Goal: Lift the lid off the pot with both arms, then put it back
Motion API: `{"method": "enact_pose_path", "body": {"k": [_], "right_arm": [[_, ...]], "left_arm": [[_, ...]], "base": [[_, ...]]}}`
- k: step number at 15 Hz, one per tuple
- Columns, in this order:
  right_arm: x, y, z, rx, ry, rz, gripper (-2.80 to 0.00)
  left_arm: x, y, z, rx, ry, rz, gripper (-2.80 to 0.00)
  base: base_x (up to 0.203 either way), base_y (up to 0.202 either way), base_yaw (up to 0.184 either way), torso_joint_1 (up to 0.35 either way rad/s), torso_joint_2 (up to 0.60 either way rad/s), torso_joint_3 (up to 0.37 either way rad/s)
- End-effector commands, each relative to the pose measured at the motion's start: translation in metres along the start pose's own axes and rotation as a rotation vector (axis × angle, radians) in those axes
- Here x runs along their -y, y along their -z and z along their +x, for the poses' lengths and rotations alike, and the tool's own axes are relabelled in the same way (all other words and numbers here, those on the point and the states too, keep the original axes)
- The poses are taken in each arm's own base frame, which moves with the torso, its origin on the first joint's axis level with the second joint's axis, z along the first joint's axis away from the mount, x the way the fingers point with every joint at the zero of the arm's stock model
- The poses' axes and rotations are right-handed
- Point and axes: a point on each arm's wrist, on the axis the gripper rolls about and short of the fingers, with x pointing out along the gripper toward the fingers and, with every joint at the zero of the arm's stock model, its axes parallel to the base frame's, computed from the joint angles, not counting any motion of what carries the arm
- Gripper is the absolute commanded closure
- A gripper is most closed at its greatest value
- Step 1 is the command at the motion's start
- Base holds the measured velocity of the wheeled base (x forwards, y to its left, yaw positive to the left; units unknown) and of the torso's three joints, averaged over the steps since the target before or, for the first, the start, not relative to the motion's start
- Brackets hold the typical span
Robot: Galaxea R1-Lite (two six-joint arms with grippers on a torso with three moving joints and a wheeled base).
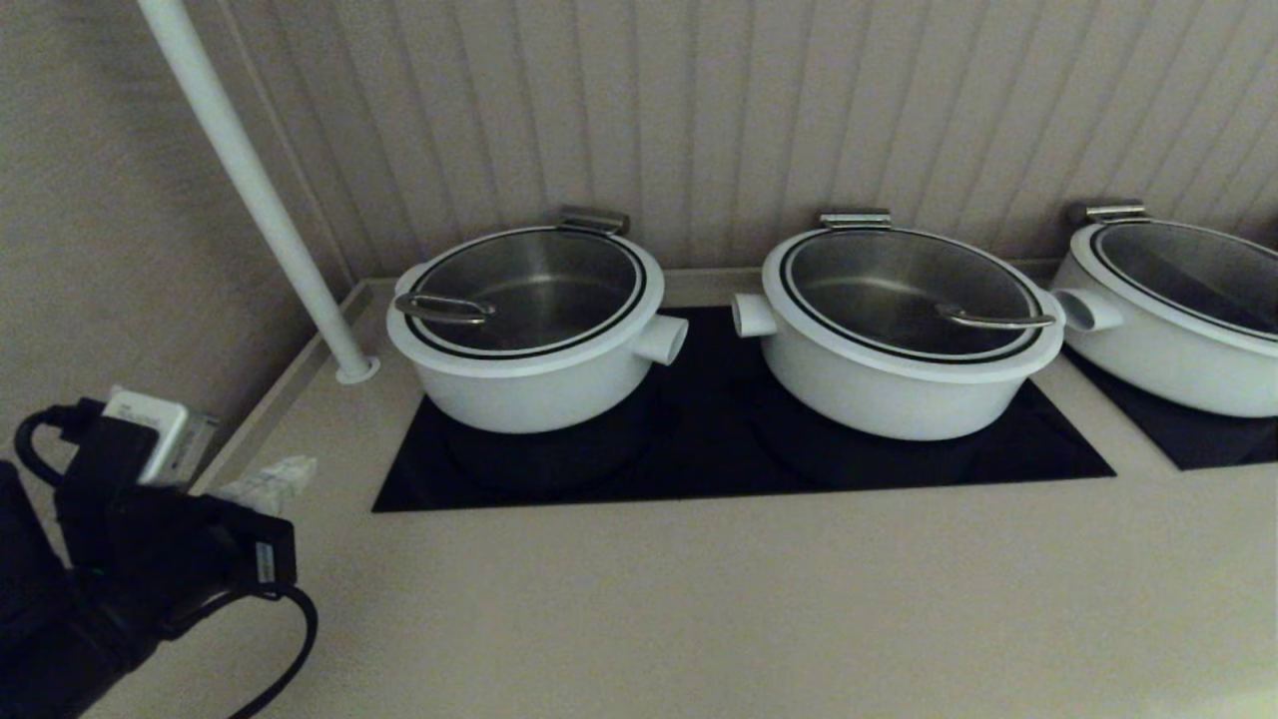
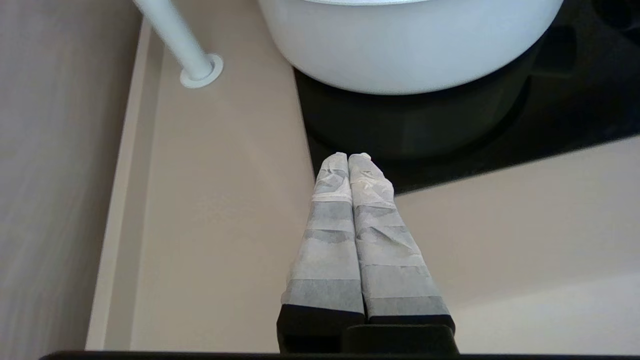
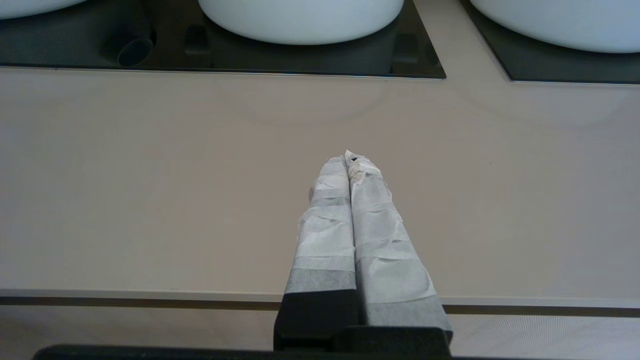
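- On the black hob panel [image 1: 719, 439], toward its left end: pot [image 1: 529, 384], white, stub pointing right, steel bowl visible through the glass.
- Seated flat on the pot: lid [image 1: 534, 285], closed, wire handle offset left, hinge tab at the back by the wall.
- Just right on the same panel: second pot [image 1: 899, 384], stub pointing left, twin lid [image 1: 904, 290] in place, handle offset right.
- Farther right, on a separate black panel: third pot [image 1: 1168, 359], also lidded, partly cut off by the frame edge.
- At the surface's [image 1: 699, 599] front-left corner, well short of the pot: left hand [image 2: 349, 159], taped fingers pressed together, nothing between them, tips aimed at the pot's base and just left of the panel's near corner.
- Over the front of the surface, before the second pot: right hand [image 3: 350, 157], taped fingers likewise together and empty; outside the head view.
- Left of the pot: white pole [image 1: 255, 190], slanted, footed on the surface near the wall.
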Motion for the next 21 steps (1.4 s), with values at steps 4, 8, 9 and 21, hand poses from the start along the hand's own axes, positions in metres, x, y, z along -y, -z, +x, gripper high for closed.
{"method": "enact_pose_path", "body": {"k": [4, 8, 9, 21], "right_arm": [[0.000, 0.000, 0.000, 0.000, 0.000, 0.000, 0.00], [0.000, 0.000, 0.000, 0.000, 0.000, 0.000, 0.00], [0.000, 0.000, 0.000, 0.000, 0.000, -0.001, 0.00], [0.000, 0.000, 0.000, 0.000, 0.000, 0.000, 0.00]], "left_arm": [[-0.001, 0.014, -0.029, 0.017, -0.009, 0.000, 0.00], [-0.001, 0.028, -0.062, 0.042, -0.001, -0.007, 0.00], [-0.001, 0.030, -0.074, 0.052, 0.003, -0.010, 0.00], [0.006, 0.095, -0.163, 0.125, -0.009, -0.077, 0.00]], "base": [[0.000, 0.000, 0.000, 0.000, 0.00, 0.000], [0.000, 0.000, 0.000, 0.000, 0.00, 0.000], [0.000, 0.000, 0.000, 0.000, 0.00, 0.000], [0.000, 0.000, 0.000, 0.000, 0.00, 0.000]]}}
